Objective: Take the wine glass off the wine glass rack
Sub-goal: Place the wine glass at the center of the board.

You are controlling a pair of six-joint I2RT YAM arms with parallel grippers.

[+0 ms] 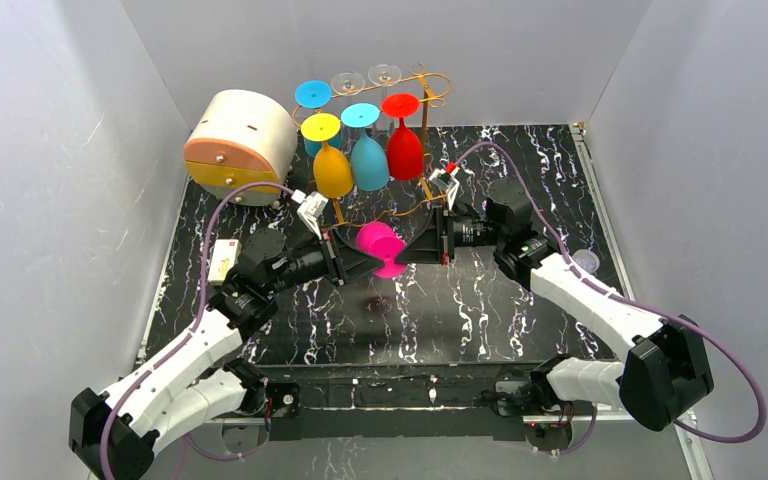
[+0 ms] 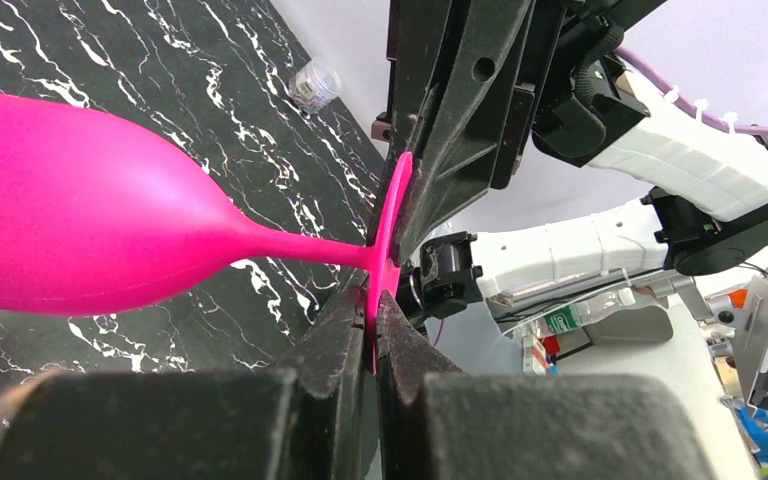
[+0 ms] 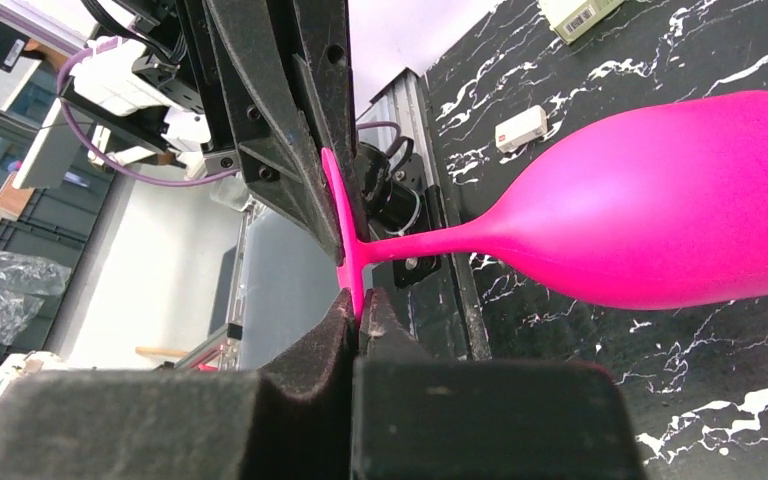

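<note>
- One magenta wine glass point(image 1: 378, 240), matte and opaque, is held sideways, nearer than the golden wine glass rack point(image 1: 424, 110).
- Left gripper point(image 2: 372, 305) and right gripper point(image 3: 360, 302) both pinch its foot rim.

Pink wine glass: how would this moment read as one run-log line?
pink wine glass: off wine glass rack, held sideways | left end effector: shut on foot | right end effector: shut on foot

Bright even light, soft shadows
</note>
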